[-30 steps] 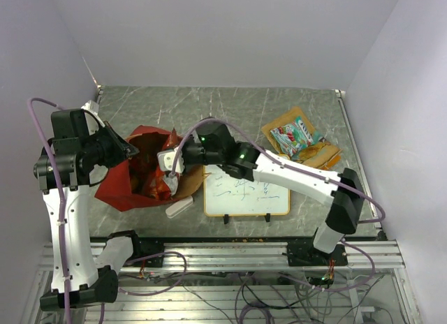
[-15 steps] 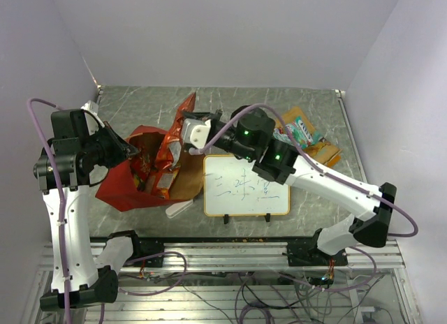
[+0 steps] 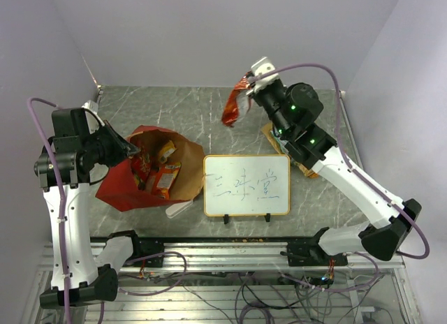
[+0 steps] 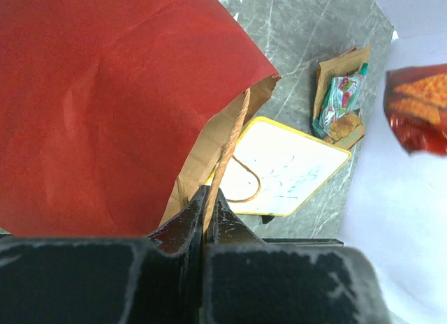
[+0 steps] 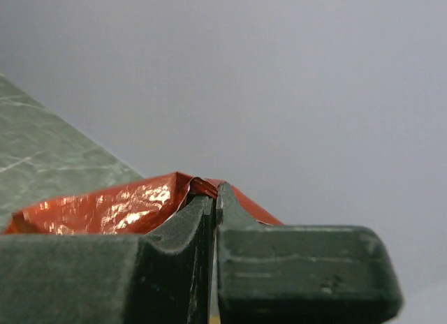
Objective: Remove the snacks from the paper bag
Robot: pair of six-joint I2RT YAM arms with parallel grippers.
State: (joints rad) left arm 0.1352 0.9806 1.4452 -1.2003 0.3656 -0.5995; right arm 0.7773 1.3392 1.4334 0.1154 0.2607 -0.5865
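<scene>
Since a second earlier, my right arm had swung out of the bag's mouth and over toward the far right of the table, taking one packet along. The left arm had not shifted.

From the overhead camera, I saw the right gripper raised above the far side of the table. It was pinched tight on the top edge of a red packet, which dangled free beneath it. The left gripper sat at the rim of the paper bag. That bag lay just left of the whiteboard, mouth open, with more packets inside.

On the left wrist camera, the left gripper was clamped closed on the bag's thin handle, the red wall of the paper bag filling the view above it. Past the whiteboard, a small pile of packets lay on the table. The red packet hung in the air at the right edge.

On the right wrist camera, the right gripper was fully closed, with the crinkled foil of the red packet nipped between its fingers.
</scene>
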